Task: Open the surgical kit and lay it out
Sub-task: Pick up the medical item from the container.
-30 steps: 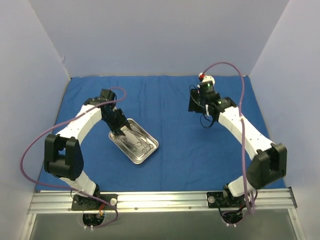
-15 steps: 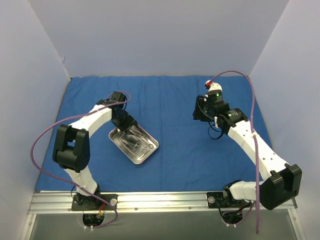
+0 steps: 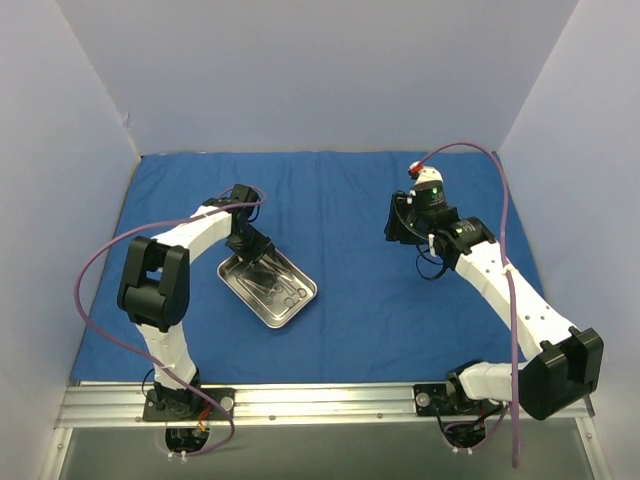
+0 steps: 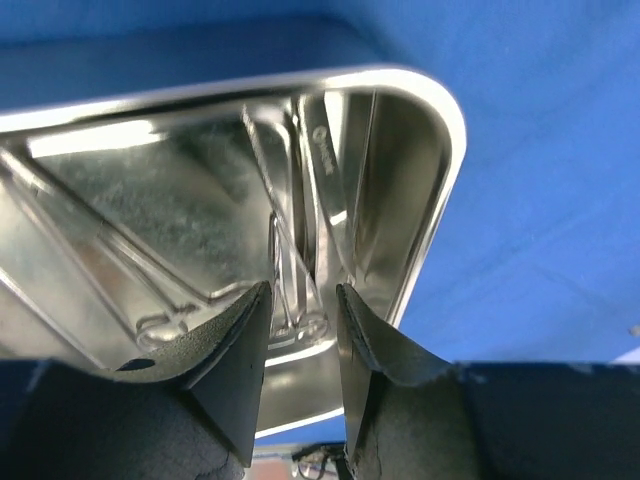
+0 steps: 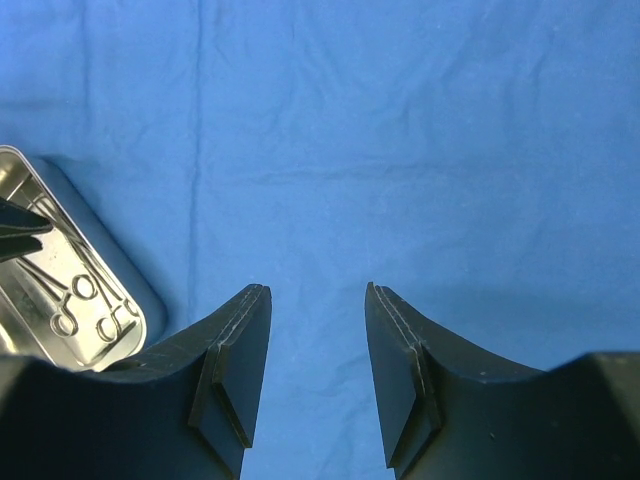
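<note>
Holding instruments point(image 3: 280, 290) in tray point(image 3: 262, 305), sitting on cloth point(image 3: 340, 200) left of centre. Reaching into tray with left gripper point(image 4: 303, 300), fingers point(image 4: 235, 340) narrowly apart straddling one instrument; can't tell if pinching. Hovering right gripper point(image 5: 318, 300) over bare cloth, fingers spread.

Bright, even light; glare on the steel tray point(image 4: 140, 185); soft shadows
</note>
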Controlling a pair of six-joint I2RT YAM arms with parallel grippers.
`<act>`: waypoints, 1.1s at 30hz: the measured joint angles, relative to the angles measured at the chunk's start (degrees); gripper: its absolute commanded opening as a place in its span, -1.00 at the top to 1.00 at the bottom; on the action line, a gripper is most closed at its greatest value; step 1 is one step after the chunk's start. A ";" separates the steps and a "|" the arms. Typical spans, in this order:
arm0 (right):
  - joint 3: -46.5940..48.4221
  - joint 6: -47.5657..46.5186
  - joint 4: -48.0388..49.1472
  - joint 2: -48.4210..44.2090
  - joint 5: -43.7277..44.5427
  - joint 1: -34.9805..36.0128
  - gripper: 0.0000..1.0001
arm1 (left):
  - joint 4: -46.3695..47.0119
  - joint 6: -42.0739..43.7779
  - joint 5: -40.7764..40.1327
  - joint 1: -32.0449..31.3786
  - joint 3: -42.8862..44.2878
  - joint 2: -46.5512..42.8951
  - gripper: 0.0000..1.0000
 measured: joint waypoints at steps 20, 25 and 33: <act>0.00 -0.50 0.02 0.31 0.02 2.23 0.14 | 0.04 1.22 -3.63 -0.79 3.41 6.64 0.63; 0.00 -1.14 0.00 0.59 -0.02 2.36 0.13 | 0.00 1.86 -3.93 -1.03 3.96 6.60 0.95; 2.51 -2.51 -0.44 4.50 -6.08 2.56 0.05 | -5.62 4.79 -7.08 -1.22 5.20 3.87 0.95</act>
